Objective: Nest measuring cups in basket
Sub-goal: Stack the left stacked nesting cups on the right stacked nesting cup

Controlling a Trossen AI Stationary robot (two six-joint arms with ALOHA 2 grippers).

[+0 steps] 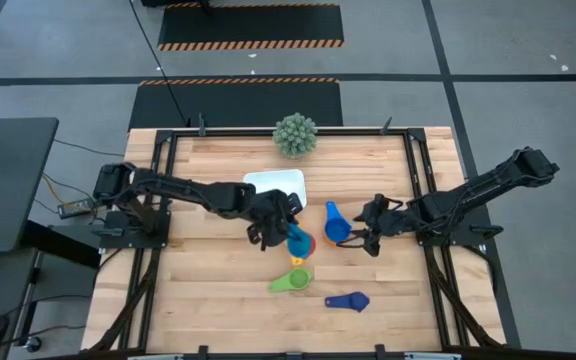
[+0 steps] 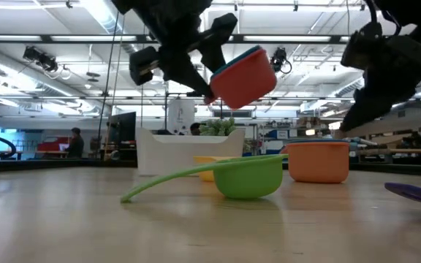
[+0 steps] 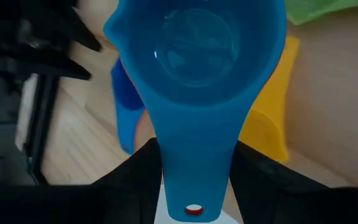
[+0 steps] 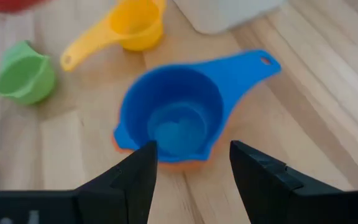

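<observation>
My left pincer (image 1: 286, 232) grips the light blue-in-red cup stack (image 2: 243, 75) by its handle, off the table; basket (image 1: 273, 184) just toward the far edge. Right pincer (image 1: 360, 238) gapes around the blue cup (image 4: 173, 118).

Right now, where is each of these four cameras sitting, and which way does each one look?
High view: above the table, looking straight down; both arms, the white basket.
Low view: at table-top height, looking level; green cup, orange cup, left gripper holding stacked cups aloft.
Left wrist view: on the left arm, looking past its fingers at the light blue cup it grips.
Right wrist view: on the right arm, over the blue cup.
Shared: yellow cup, both wrist views.
</observation>
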